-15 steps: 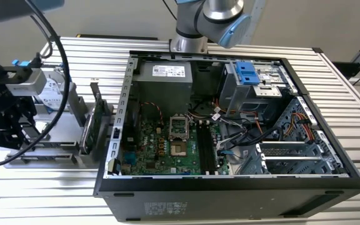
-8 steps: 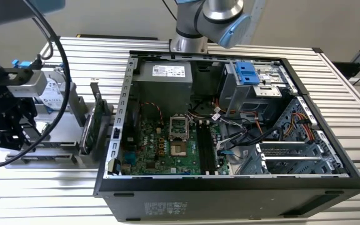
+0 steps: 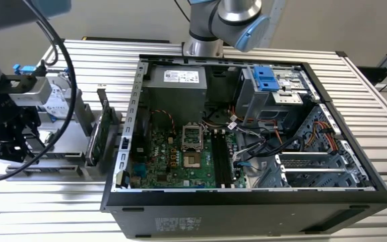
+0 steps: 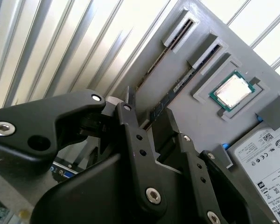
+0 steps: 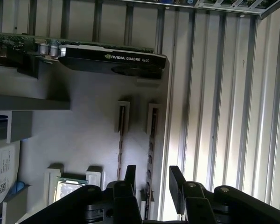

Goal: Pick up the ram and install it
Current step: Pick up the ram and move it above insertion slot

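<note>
Sitting in a narrow slot of the grey tray (image 4: 214, 126), the ram (image 4: 170, 100) shows in the second wrist view as a dark, thin stick running from its holder toward the hand (image 4: 147, 112). In both wrist views the hand's two black fingers (image 4: 130, 119) are spread, with open space between them. The near end of the ram disappears behind them, and I cannot tell whether they touch it. Just beside the ram's slot, a square processor chip (image 4: 233, 91) rests in its own recess, and a hard drive (image 4: 266, 158) lies further along the tray. In the first wrist view a graphics card (image 5: 112, 58) stands on the tray beyond the slots. At the left edge of the frame in the exterior view, the hand hangs over the tray, well apart from the open computer case (image 3: 247, 199) in the middle of the frame, whose motherboard (image 3: 173, 161) faces up above the ribbed table (image 3: 375, 85)
</note>
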`<state>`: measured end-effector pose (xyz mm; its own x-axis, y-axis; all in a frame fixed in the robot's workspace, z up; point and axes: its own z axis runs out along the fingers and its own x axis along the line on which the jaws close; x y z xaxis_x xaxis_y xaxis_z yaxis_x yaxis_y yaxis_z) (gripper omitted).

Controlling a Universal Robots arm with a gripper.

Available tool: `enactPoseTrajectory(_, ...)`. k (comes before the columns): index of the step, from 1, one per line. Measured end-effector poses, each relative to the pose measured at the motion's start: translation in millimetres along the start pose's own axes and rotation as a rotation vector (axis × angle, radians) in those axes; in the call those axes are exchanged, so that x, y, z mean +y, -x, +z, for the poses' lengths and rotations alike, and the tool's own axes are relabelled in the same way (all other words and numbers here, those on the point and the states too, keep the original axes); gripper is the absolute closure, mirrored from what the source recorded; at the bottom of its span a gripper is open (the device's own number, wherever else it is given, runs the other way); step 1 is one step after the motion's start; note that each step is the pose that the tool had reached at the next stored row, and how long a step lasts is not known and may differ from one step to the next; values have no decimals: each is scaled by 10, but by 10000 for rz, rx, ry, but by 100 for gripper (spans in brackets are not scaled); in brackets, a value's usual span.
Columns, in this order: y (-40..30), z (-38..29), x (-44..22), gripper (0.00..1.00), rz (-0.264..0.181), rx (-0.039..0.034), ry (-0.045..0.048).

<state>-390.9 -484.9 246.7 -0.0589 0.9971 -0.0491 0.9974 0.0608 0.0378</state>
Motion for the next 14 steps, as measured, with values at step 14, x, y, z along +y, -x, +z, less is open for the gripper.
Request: enactPoseTrajectory(14,-15,37,-4,0,-1,-26,-1)
